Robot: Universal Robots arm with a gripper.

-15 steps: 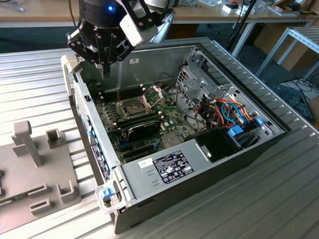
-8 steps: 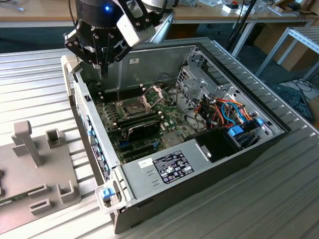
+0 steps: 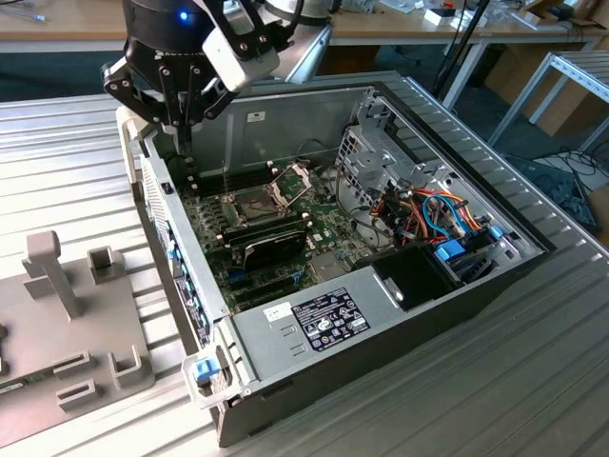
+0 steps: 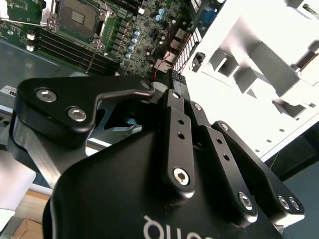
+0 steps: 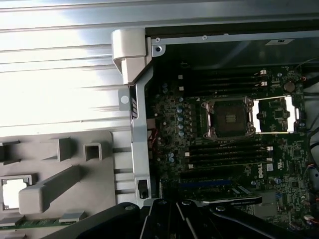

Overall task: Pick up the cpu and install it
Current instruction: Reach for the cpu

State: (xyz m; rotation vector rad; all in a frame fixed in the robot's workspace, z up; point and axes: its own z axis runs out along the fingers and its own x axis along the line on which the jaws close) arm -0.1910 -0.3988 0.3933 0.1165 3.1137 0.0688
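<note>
Hovering over the open grey metal computer case with black pincer, fully shut; square metal-framed socket unlatched, no flat silver-grey cpu seated yet.

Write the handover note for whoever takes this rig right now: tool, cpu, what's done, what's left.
The tool hangs over the case wall on the exterior view's left, between the grey fixture and the motherboard. It holds nothing.
The cpu may be the pale square in a recess of the fixture, but this is not certain.
The socket looks bare, with its frame swung open.
Done: nothing is seated in the socket yet.
Left: the install, and the pick-up too if that square is the cpu.
</note>
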